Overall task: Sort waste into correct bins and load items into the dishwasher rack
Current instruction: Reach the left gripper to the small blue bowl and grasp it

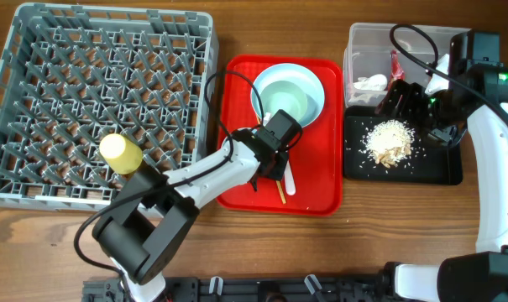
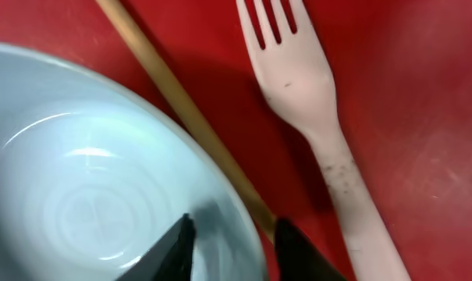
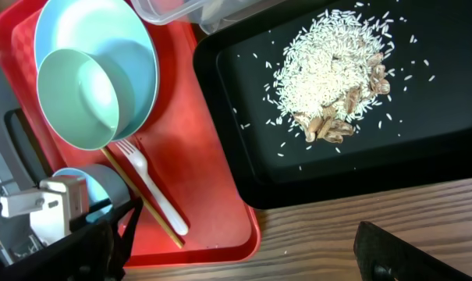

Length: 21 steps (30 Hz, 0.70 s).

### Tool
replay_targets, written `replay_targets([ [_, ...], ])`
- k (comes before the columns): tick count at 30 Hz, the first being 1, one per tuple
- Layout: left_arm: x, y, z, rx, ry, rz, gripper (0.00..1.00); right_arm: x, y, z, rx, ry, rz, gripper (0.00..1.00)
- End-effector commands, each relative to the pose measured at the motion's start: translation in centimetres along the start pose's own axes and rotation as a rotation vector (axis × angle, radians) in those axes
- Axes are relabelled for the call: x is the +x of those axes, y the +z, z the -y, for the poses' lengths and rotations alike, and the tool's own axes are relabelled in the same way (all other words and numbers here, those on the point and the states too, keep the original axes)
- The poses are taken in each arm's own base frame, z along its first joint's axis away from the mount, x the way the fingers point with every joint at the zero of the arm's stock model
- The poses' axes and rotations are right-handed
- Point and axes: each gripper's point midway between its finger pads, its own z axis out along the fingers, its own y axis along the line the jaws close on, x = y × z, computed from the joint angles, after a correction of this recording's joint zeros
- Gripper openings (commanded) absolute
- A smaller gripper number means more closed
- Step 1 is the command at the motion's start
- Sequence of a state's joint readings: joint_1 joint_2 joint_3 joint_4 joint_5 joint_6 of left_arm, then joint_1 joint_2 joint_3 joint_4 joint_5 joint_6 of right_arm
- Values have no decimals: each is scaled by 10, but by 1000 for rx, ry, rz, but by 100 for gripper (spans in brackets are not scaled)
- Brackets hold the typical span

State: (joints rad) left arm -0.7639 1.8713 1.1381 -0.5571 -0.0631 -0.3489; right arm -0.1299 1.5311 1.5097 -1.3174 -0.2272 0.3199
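My left gripper (image 1: 274, 144) (image 2: 234, 242) is low over the red tray, closing on the rim of a pale bowl (image 2: 79, 187), one finger inside and one outside. The right wrist view shows that bowl (image 3: 83, 181) beside the left arm. The white fork (image 2: 298, 78) (image 1: 290, 180) and the wooden chopstick (image 2: 173, 86) (image 1: 280, 194) lie next to it. A pale green bowl (image 1: 283, 105) (image 3: 76, 97) sits nested in a larger pale dish (image 1: 311, 82). The yellow cup (image 1: 121, 153) lies in the grey rack (image 1: 111, 10). My right gripper (image 1: 409, 101) (image 3: 247, 257) is open and empty above the black tray.
The clear tub (image 1: 367, 38) at back right holds the white tissue (image 1: 371, 82) and red wrapper (image 1: 395, 63). The black tray (image 1: 438, 168) in front of it holds rice and beige scraps (image 1: 390, 141). The red tray (image 1: 321, 168) lies between rack and bins.
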Motion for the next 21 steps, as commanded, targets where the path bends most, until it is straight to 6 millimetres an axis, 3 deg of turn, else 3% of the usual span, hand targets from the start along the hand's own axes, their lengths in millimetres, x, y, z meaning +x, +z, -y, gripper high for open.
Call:
replay_targets([
  [1,-1,2,-2,-20,5,5,20,-1,-7,1,9,-16,22,100],
  [5,-9,-6,1,-8,3,32,4,-1,-7,1,9,-16,22,100],
  [16,-42,-94,22,142,-6,202,4,0,-7,2,10,-30,17,100],
  [19,-58,-122,12,163,-40,287,4,0,-7,2,10,-32,18,100],
  [21,-76,-146,-10,183,-80,367,4,0,-7,2,11,-32,18,100],
])
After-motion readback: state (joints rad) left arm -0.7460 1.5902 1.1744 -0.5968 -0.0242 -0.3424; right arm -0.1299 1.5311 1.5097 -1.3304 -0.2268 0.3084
